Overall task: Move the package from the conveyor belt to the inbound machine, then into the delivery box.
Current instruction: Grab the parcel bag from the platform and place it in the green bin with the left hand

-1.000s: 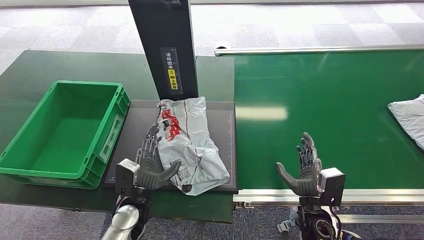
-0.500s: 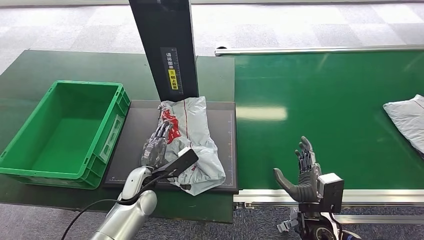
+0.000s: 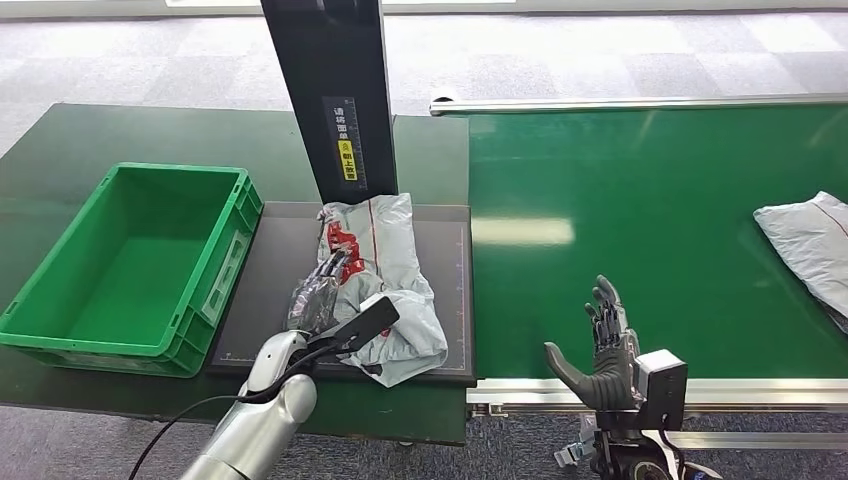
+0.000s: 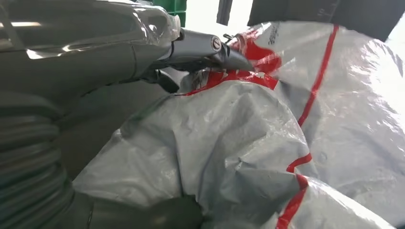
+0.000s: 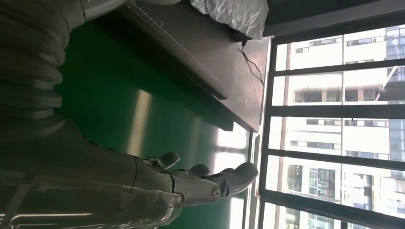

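— Left hand (image 3: 322, 300) down on the package (image 3: 385, 290), fingers (image 4: 210, 50) laid over the red-printed side, thumb tucked against the crumpled near end. Gripping it, by the look of the bunched plastic in the left wrist view.

— And where exactly is the package lying?

— Flat on the dark plate of the inbound machine (image 3: 270, 290), right at the foot of the black scanner column (image 3: 330, 90). Near end rumpled and lifted a little, far end touching the column base.

— Any word on the right hand?

— Right hand (image 3: 600, 350) up at the near edge of the conveyor belt (image 3: 650, 200), palm turned inward, fingers spread and straight, holding nothing. Well apart from the package.

— Delivery box?

— Green delivery box (image 3: 60, 320) sitting on the dark green desk (image 3: 120, 130), just left of the machine's plate, side wall almost touching it. Only green floor showing inside.

— Anything else riding on the belt?

— Second grey bag (image 3: 810, 245) far over at the right edge of the belt, partly cut off by the frame. Yellow-and-white label (image 3: 343, 150) on the column, text too small to read.

— From the right wrist?

— Green belt surface (image 5: 119, 109), the dark plate's edge (image 5: 200, 62) with a corner of grey plastic (image 5: 234, 14) hanging over it, bright windows (image 5: 334, 119) beyond.
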`<state>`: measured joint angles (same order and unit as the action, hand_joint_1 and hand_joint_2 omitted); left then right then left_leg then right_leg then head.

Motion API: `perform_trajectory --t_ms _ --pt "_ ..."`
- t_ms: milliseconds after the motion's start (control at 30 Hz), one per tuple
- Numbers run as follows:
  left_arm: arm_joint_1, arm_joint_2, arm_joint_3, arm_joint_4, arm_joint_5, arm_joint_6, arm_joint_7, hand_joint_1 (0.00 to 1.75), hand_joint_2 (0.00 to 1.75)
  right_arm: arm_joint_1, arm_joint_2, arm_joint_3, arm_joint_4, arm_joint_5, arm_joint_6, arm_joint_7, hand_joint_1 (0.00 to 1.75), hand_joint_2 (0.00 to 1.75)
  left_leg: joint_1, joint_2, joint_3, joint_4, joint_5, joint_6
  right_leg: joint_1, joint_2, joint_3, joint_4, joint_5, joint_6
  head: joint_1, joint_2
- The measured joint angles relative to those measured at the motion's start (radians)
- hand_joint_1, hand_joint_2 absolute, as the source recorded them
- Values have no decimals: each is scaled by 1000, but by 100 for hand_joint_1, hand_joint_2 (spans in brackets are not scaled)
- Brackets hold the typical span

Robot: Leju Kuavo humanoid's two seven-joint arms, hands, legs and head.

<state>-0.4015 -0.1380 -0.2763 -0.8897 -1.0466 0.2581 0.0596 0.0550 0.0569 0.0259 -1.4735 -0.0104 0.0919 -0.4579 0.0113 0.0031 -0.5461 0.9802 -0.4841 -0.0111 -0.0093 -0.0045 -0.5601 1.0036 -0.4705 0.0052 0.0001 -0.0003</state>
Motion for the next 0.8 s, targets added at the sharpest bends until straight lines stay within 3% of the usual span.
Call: perform_trajectory --t_ms 200,433,533,667,800 --pt "50 0 34 -17 -36 130 -38 175 175 16 6 0 -16 12 1 2 0 175 0 1 0 0 0 0 0 1 -1 0 0 0 0 0" --pt "73 3 60 -36 -58 156 -46 175 175 15 13 0 -18 22 3 5 0 175 0 1 -1 0 0 0 0 1 -1 0 0 0 0 0" --pt "88 2 67 -53 -35 196 -85 175 175 15 14 -1 -18 23 5 5 0 175 0 1 -1 0 0 0 0 1 -2 0 0 0 0 0" --pt "120 -4 81 -115 38 350 -236 175 175 15 17 -4 -18 23 7 5 0 175 0 1 -3 0 0 0 0 1 -4 0 0 0 0 0" --pt "166 -47 130 -266 29 429 -484 175 175 14 21 -5 -18 23 8 3 0 175 0 1 -4 0 0 0 0 1 -5 0 0 0 0 0"
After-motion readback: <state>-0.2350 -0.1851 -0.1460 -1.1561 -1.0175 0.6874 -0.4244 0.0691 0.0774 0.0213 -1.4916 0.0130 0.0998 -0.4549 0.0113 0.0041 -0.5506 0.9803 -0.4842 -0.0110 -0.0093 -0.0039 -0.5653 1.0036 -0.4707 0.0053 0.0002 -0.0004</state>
